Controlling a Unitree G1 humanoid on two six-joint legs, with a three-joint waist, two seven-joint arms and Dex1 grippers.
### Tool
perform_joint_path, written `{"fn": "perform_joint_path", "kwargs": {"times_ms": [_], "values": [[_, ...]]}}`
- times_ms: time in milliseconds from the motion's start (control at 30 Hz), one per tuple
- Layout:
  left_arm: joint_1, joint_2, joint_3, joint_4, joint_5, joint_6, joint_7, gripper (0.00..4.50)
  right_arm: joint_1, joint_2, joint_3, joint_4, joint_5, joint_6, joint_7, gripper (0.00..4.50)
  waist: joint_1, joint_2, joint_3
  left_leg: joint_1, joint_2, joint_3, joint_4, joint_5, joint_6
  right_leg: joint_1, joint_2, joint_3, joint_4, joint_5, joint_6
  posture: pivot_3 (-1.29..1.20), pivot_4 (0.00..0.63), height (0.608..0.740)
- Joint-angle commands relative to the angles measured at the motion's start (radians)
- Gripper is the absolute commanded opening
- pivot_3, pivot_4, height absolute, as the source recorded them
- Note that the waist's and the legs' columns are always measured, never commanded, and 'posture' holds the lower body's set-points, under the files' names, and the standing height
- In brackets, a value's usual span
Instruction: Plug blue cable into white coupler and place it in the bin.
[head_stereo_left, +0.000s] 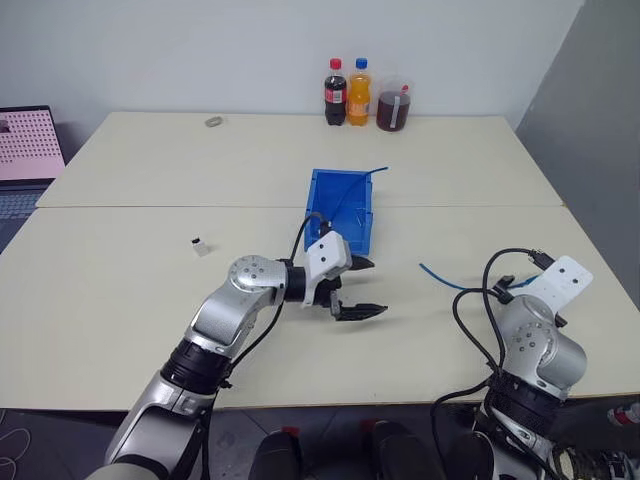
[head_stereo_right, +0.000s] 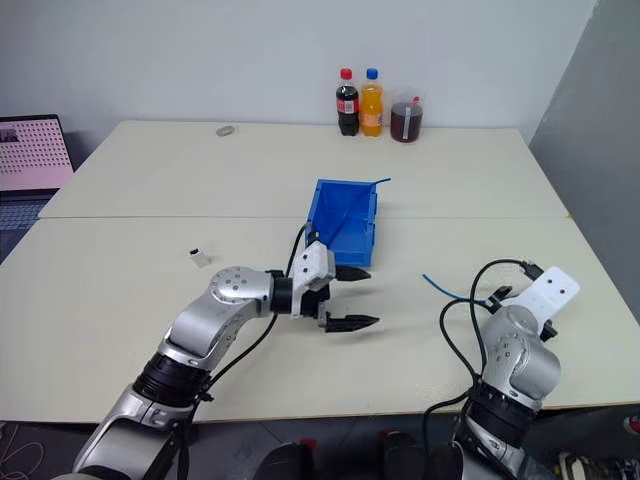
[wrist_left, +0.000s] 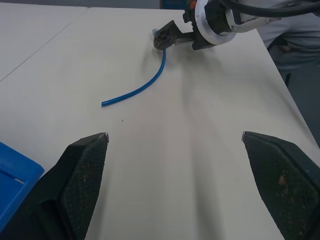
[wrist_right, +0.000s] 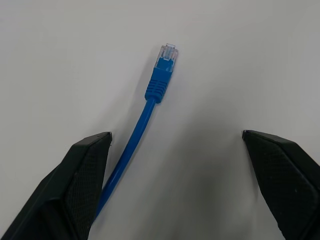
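Observation:
The blue cable (head_stereo_left: 445, 279) lies on the table at the right. Its pale plug (wrist_right: 168, 52) rests just ahead of my right gripper (wrist_right: 175, 135), which is open and low over the table, with the cord running back past one finger (wrist_right: 75, 180). Nothing is gripped. My left gripper (head_stereo_left: 378, 287) hovers open and empty in front of the bin (head_stereo_left: 322, 205), pointing toward the right arm. The bin is bright blue and stands mid-table with another thin blue cable (head_stereo_left: 362, 178) sticking out over its rim. The white coupler (head_stereo_left: 201, 246) sits alone on the table to the left.
Two bottles (head_stereo_left: 347, 92) and a cup of dark liquid (head_stereo_left: 393, 104) stand at the table's far edge. A small grey disc (head_stereo_left: 212, 122) lies at the back left. A laptop (head_stereo_left: 28, 150) is beyond the left edge. Black cables loop around the right wrist (head_stereo_left: 480, 300).

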Motion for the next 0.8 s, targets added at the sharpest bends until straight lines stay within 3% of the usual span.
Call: {"fn": "perform_joint_path", "kwargs": {"times_ms": [33, 367, 633, 800], "values": [[0.006, -0.001, 0.005, -0.049, -0.011, 0.005, -0.004, 4.5, -0.026, 0.011, -0.021, 0.046, 0.025, -0.025, -0.004, 4.46, -0.001, 0.0, 0.0, 0.0, 0.0, 0.0, 0.0, 0.0, 0.0, 0.0, 0.0, 0.0, 0.0, 0.0, 0.0, 0.0, 0.15, 0.74], [0.017, 0.005, 0.01, -0.051, -0.008, -0.001, -0.004, 4.5, -0.081, 0.004, -0.062, 0.114, 0.044, -0.066, -0.023, 2.23, -0.005, 0.0, 0.0, 0.0, 0.0, -0.001, 0.0, 0.0, 0.0, 0.0, 0.0, 0.0, 0.0, 0.0, 0.001, 0.0, 0.15, 0.74], [0.021, 0.011, 0.014, -0.05, -0.009, -0.007, -0.007, 4.5, -0.116, -0.06, -0.095, 0.119, 0.076, -0.033, -0.01, 0.04, -0.005, 0.0, 0.0, 0.0, 0.0, -0.001, 0.0, 0.0, 0.0, 0.0, 0.0, 0.0, 0.0, 0.0, 0.0, 0.0, 0.15, 0.74], [0.024, 0.018, 0.02, -0.051, -0.012, -0.009, -0.009, 4.5, -0.116, -0.154, -0.091, 0.111, 0.139, 0.081, 0.084, 0.01, -0.002, 0.003, 0.002, 0.0, 0.0, 0.0, 0.0, 0.0, 0.0, 0.0, 0.0, 0.001, 0.0, 0.0, 0.001, 0.0, 0.15, 0.74]]}}
